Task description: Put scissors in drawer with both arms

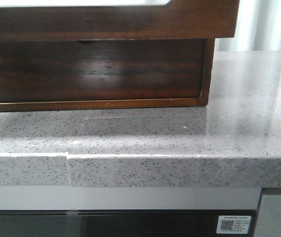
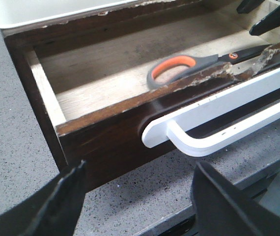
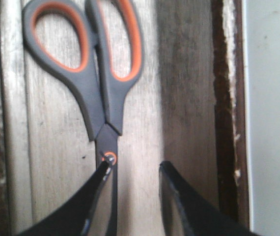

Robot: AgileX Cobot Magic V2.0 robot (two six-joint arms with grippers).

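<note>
Scissors point(image 3: 98, 83) lie flat inside the open drawer point(image 2: 105, 132) (both claws spread, gripping nothing).

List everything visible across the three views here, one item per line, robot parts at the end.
scissors: one, grey handles with orange lining, lying flat inside the open drawer.
drawer: one, dark brown wood with pale worn floor, pulled open over the countertop.
drawer handle: one, white bar, on the drawer front.
countertop: one, speckled grey stone, under the cabinet.
cabinet: one, glossy dark brown, on the countertop.
left gripper: black, open, in front of the handle.
right gripper: black, open, above the scissors' blades.
</note>
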